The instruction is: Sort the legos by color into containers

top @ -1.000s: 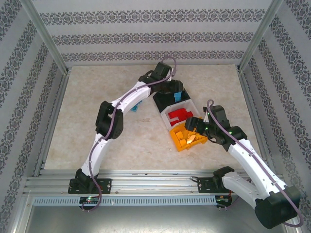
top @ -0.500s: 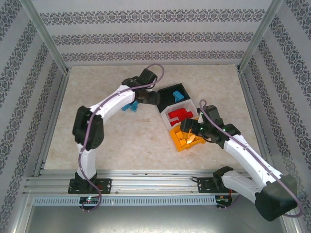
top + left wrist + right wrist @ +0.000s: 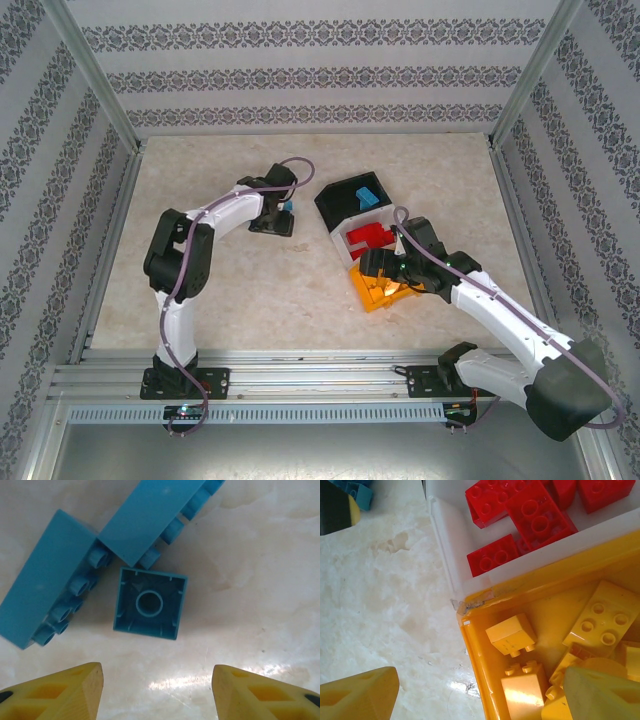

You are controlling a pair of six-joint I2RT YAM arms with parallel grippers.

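Three light blue legos lie on the table under my left gripper [image 3: 157, 690]: a small square one upside down [image 3: 150, 602], a long one [image 3: 45, 600] to its left and another [image 3: 150, 515] above. The gripper is open, with only bare table between its fingers. In the top view the left gripper [image 3: 272, 218] is left of the joined containers: black [image 3: 338, 205] holding a blue lego [image 3: 369, 197], white [image 3: 350, 247] with red legos [image 3: 520, 515], orange-yellow [image 3: 480, 660] with yellow legos [image 3: 512, 635]. My right gripper [image 3: 480, 695] is open and straddles the orange bin's left wall.
Patterned walls and metal frame posts [image 3: 95, 80] enclose the marble-look tabletop [image 3: 290, 300]. An aluminium rail [image 3: 300, 375] runs along the near edge by the arm bases. The right arm [image 3: 500, 320] reaches in from the right.
My left arm swung away from the black bin, leftward and down over the blue legos on the table. My right gripper shifted slightly left over the orange bin.
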